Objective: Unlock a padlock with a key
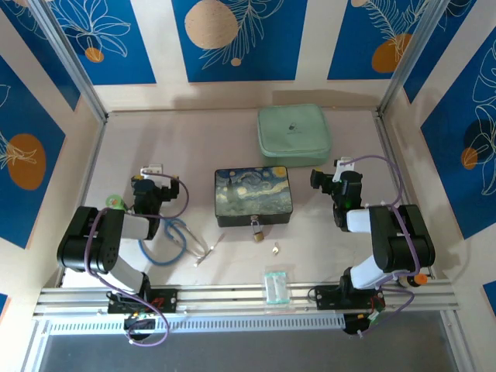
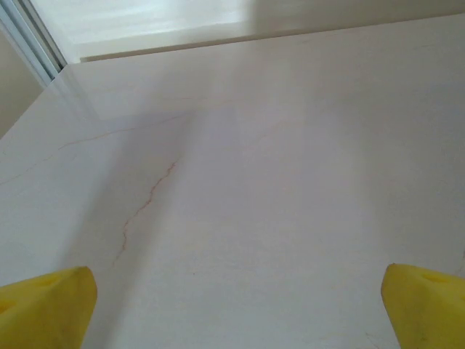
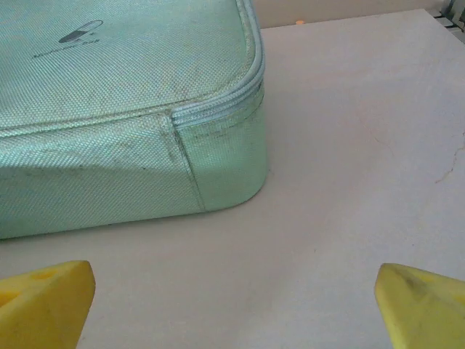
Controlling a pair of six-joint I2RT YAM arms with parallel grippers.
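Tiny brass-gold padlock (image 1: 256,231) with thin silver shackle just below centre of the top view, against the front of a glossy rectangular starry-night box (image 1: 253,194); small pale metal key (image 1: 275,249) lower right of it, apart, on the matte pale tabletop (image 1: 194,147). Left tool (image 2: 236,309), yellow wedge tips spread wide over bare, faintly veined surface. Right tool (image 3: 232,309) equally spread, before the rounded corner of a mint-green woven zippered pouch (image 3: 123,109).

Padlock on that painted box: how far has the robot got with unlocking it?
Nothing looks done yet. The padlock hangs at the front of the painted box, and the key lies loose on the table nearby. Nothing is in hand: left tool and right tool are open and empty. Left: picking up the key, inserting and turning it.
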